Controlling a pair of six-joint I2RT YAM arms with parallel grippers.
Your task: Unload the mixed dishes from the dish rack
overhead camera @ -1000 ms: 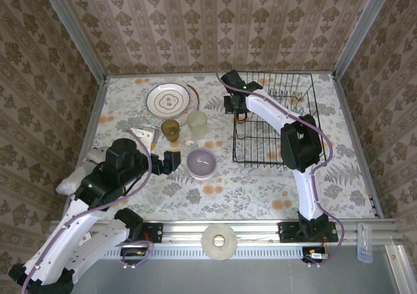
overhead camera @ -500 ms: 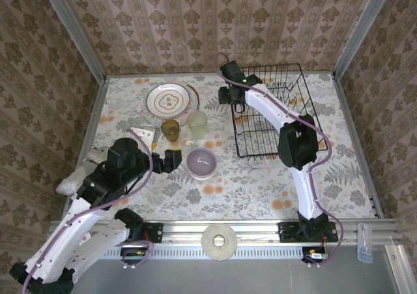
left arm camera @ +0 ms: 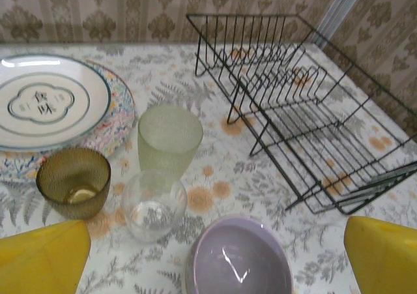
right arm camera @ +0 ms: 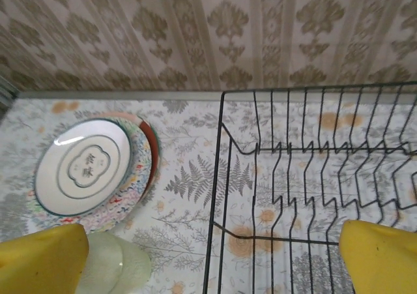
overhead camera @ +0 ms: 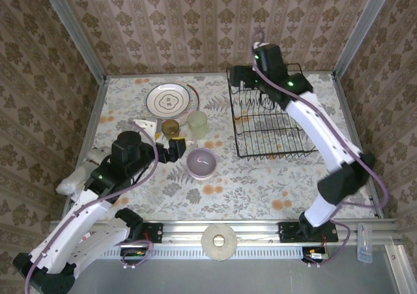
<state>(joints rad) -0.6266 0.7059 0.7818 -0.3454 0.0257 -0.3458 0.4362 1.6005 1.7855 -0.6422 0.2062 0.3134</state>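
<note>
The black wire dish rack (overhead camera: 277,132) stands at the right of the table and holds no dishes. My right gripper (overhead camera: 240,80) hangs open above the rack's far-left corner (right arm camera: 215,176), with nothing between its yellow fingers (right arm camera: 381,255). Left of the rack lie stacked round plates (overhead camera: 168,100), an amber cup (overhead camera: 171,127), a pale green tumbler (overhead camera: 197,123) and a lilac bowl (overhead camera: 201,163). My left gripper (left arm camera: 215,261) is open just short of the lilac bowl (left arm camera: 238,258). A small clear glass (left arm camera: 153,206) stands between the tumbler and the lilac bowl.
A white plush dog (overhead camera: 81,173) lies at the table's left edge under my left arm. A pale ring-shaped disc (overhead camera: 219,242) rests on the front rail. Patterned walls close in the back and both sides. Bare tablecloth lies in front of the rack.
My right gripper opened, let go of the rack's left edge and rose toward the back right. The rack tipped up, then settled slightly farther back. My left gripper edged toward the back.
</note>
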